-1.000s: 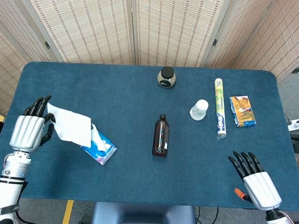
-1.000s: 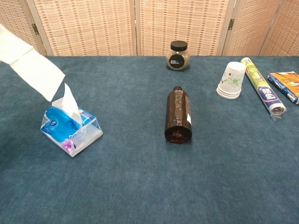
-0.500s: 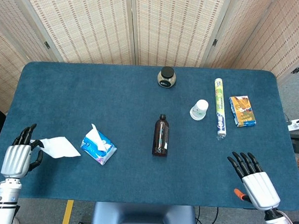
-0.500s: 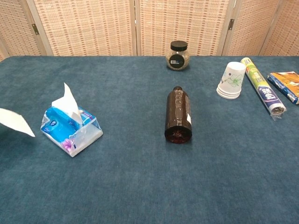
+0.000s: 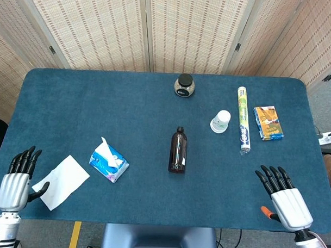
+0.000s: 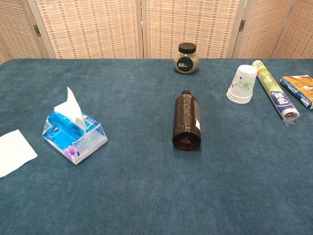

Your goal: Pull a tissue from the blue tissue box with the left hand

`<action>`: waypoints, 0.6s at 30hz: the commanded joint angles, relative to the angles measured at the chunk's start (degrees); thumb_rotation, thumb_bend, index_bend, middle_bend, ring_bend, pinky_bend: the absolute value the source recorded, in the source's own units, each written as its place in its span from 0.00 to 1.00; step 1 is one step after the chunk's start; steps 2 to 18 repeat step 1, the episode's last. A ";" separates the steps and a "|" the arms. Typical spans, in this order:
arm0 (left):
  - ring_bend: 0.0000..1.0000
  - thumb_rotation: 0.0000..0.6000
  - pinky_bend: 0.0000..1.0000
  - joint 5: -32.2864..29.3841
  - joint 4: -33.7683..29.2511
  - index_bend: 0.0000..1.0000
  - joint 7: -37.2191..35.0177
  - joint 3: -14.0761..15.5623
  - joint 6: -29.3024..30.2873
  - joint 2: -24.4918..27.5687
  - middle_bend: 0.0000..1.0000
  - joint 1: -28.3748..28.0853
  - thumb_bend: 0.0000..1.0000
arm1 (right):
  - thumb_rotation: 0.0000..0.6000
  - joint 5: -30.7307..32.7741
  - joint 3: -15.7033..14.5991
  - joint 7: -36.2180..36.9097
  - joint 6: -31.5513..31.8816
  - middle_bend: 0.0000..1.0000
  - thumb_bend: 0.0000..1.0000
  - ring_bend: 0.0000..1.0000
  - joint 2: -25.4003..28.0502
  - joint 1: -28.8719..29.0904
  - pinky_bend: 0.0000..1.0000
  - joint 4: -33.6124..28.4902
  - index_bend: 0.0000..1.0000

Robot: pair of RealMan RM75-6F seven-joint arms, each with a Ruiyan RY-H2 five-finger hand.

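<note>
One square white tissue point(image 5: 60, 182) lies flat on the napped blue cloth table point(image 5: 128, 112), just left of the glossy blue tissue box point(image 5: 109, 161). The left hand point(image 5: 15, 179) hovers beside it, fingers spread; the right hand point(image 5: 285, 197) is spread too.

No print on the tissue box point(image 6: 74, 136) or other packaging is legible.

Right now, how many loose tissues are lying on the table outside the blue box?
1. The loose tissue lies flat near the front left table edge, between the left hand and the blue tissue box. Another sheet still pokes from the box's top.
</note>
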 commanded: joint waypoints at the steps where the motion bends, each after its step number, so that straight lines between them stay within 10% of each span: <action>1: 0.00 1.00 0.11 1.53 0.25 0.00 -0.47 -0.24 1.49 0.42 0.00 1.61 0.31 | 1.00 -0.06 0.05 -0.18 0.18 0.00 0.03 0.00 -0.06 -0.06 0.00 0.07 0.00; 18: 0.00 1.00 0.11 1.53 0.25 0.00 -0.47 -0.24 1.49 0.42 0.00 1.61 0.31 | 1.00 -0.06 0.05 -0.18 0.18 0.00 0.03 0.00 -0.06 -0.06 0.00 0.07 0.00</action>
